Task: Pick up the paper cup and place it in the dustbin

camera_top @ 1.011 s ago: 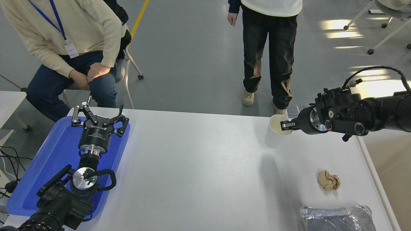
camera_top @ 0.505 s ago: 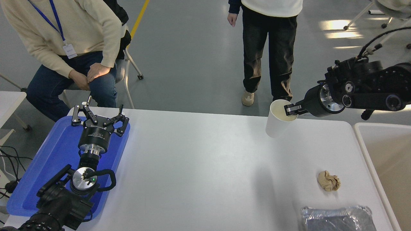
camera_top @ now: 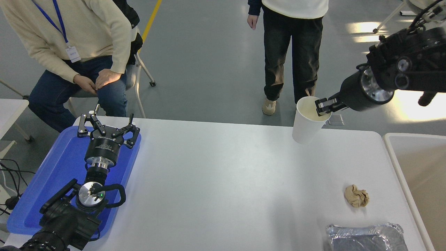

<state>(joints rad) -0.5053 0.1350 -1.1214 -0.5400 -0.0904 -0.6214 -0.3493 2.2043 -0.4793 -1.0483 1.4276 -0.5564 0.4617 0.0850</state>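
The white table fills the floor of the scene, and off its right end, below and to the right of the working hand, sits the dustbin, off-white rim, beige inside, only partly in view. Far across on the left, the blue tray lies under the left gripper, parked with its fingers spread wide and nothing between them. A seated person in a cream sweater is beyond that corner; another person in dark trousers stands at the far side, just behind the cup.

Now the action: the right arm reaches in from the upper right, and the right gripper has its fingers pinched on the rim of the paper cup, one finger inside the mouth, the other outside on the wall. The cup hangs tilted, mouth up toward the hand, its base clear of the tabletop, over the table's far right edge and left of the bin.

Well below the hand, near the table's right edge, lies a crumpled tan paper ball, and nearer still the foil tray at the bottom corner.
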